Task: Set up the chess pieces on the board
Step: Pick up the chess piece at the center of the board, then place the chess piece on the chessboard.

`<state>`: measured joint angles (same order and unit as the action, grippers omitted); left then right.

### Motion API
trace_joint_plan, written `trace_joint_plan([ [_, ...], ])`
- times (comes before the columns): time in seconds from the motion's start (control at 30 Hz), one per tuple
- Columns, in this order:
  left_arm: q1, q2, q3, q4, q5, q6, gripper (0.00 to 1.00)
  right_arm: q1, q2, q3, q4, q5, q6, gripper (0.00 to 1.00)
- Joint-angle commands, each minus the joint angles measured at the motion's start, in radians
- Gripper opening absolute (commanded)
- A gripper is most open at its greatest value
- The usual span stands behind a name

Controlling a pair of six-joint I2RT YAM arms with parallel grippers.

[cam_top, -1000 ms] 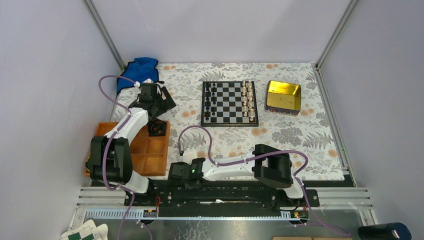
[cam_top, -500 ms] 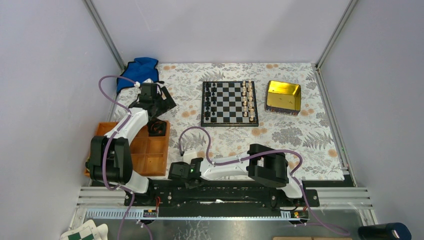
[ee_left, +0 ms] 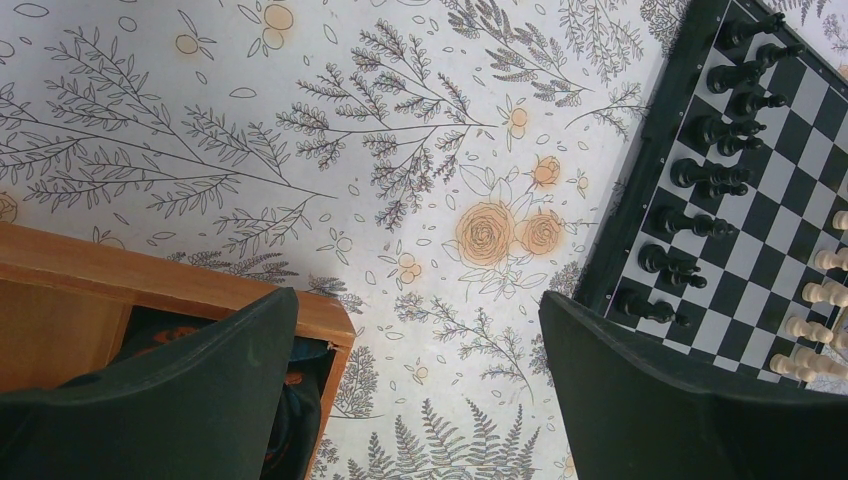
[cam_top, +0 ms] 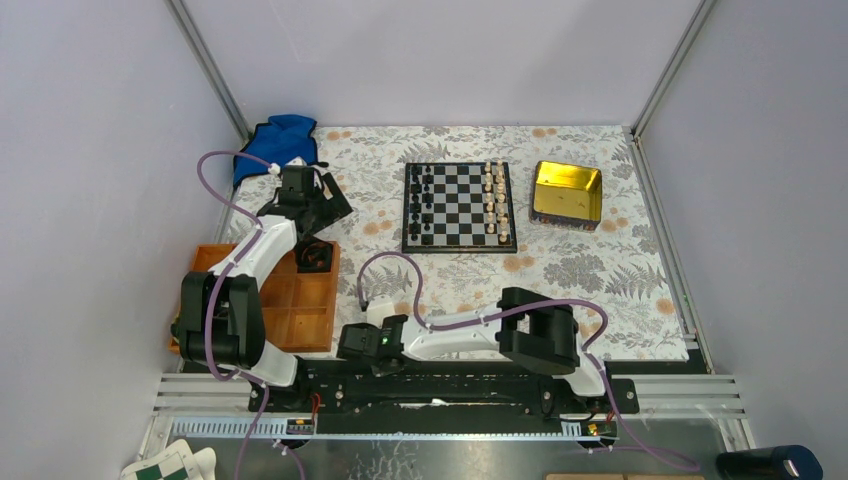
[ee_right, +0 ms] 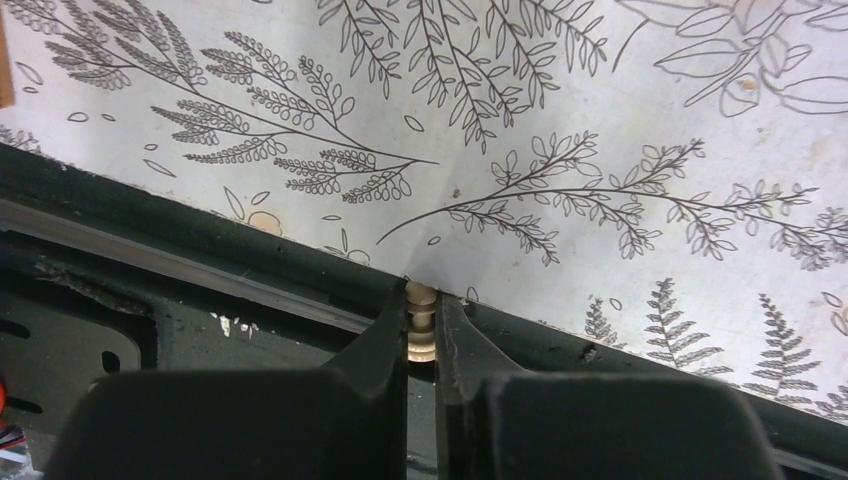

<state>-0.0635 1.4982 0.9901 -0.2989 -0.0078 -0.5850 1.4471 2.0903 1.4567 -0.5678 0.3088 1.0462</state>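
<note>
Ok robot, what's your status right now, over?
Left fingers open, empty. Right fingers shut on pale wooden chess piece at leaf-print cloth's near edge. Black-and-white checkered board ahead, nothing between.

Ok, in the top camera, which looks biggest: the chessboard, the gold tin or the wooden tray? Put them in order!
1. Tray, even though it is partly covered.
2. Board.
3. Tin.

One board (cam_top: 460,207), one tin (cam_top: 567,193), one tray (cam_top: 300,310)

The board (cam_top: 459,207) is black-and-white checkered, black-bordered; chess pieces (cam_top: 495,200) are black and pale wood. The tabletop (cam_top: 620,290) carries grey ferns and orange roses on white. The tin (cam_top: 566,185) is gold, the tray (cam_top: 310,320) orange-brown, the cloth (cam_top: 285,135) blue.
</note>
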Motion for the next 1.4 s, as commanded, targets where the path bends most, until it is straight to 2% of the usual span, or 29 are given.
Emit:
trace_joint_plan([
  [0.0, 0.010, -0.016, -0.004, 0.038, -0.024, 0.005, 0.99, 0.007, -0.093, 0.008, -0.024, 0.123, -0.043, 0.03],
  [0.33, 0.010, 0.000, -0.004, 0.035, -0.034, 0.004, 0.99, 0.036, -0.195, -0.016, 0.003, 0.210, -0.132, 0.01],
  [0.6, 0.010, 0.014, -0.003, 0.034, -0.029, -0.001, 0.99, 0.033, -0.343, -0.127, 0.044, 0.474, -0.229, 0.00],
  [0.77, 0.010, 0.020, -0.011, 0.044, -0.005, -0.014, 0.99, -0.036, -0.429, -0.232, 0.121, 0.588, -0.289, 0.00],
  [0.97, 0.010, 0.028, -0.020, 0.059, 0.029, -0.031, 0.99, -0.212, -0.522, -0.452, 0.416, 0.656, -0.489, 0.00],
  [1.1, 0.010, 0.037, -0.025, 0.067, 0.040, -0.038, 0.99, -0.334, -0.542, -0.563, 0.716, 0.654, -0.681, 0.00],
  [1.23, 0.010, 0.044, -0.035, 0.077, 0.053, -0.052, 0.99, -0.446, -0.491, -0.620, 1.022, 0.611, -0.853, 0.00],
  [1.37, 0.010, 0.048, -0.041, 0.089, 0.064, -0.058, 0.99, -0.538, -0.384, -0.592, 1.194, 0.550, -0.947, 0.00],
])
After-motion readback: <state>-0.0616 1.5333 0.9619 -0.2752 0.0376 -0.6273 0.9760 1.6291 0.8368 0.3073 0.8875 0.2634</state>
